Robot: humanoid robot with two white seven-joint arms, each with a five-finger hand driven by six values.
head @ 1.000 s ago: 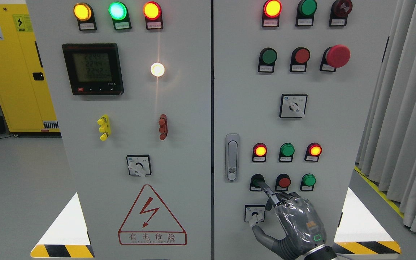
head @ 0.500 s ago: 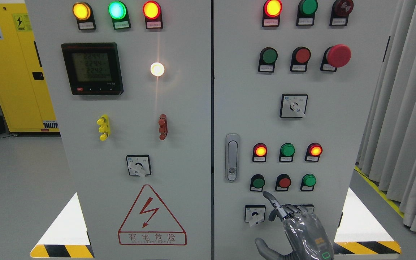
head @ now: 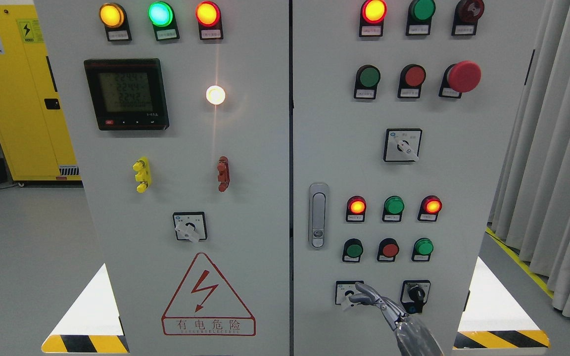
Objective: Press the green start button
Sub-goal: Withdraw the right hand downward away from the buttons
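You face a tall grey metal cabinet [head: 245,198] with two flat, matte painted doors split by a dark vertical seam. Behind it on your left stands a glossy yellow locker [head: 18,99]; pale pleated curtains [head: 557,148] hang in soft folds on your right. On the left door you see a square black meter [head: 126,94] with a dim greenish screen, and lower down a red-outlined warning triangle [head: 208,294] with a lightning bolt. On the right door a slim, rounded metal door handle [head: 318,215] sits near the seam, and a domed red mushroom button [head: 463,76] juts out near the top.

Your right hand [head: 394,311] comes up from the bottom edge, dark grey with jointed metallic segments and a glossy plastic-looking cover over the back. One finger [head: 371,295] stretches out up and to the left, its tip in front of a small square selector switch [head: 349,292]; you cannot tell how the other fingers lie, and it grips nothing. The green start button [head: 353,250], round and smooth in a black collar, sits above that fingertip, clear of it, leftmost in a row with a red button [head: 389,249] and a brighter green button [head: 423,246].
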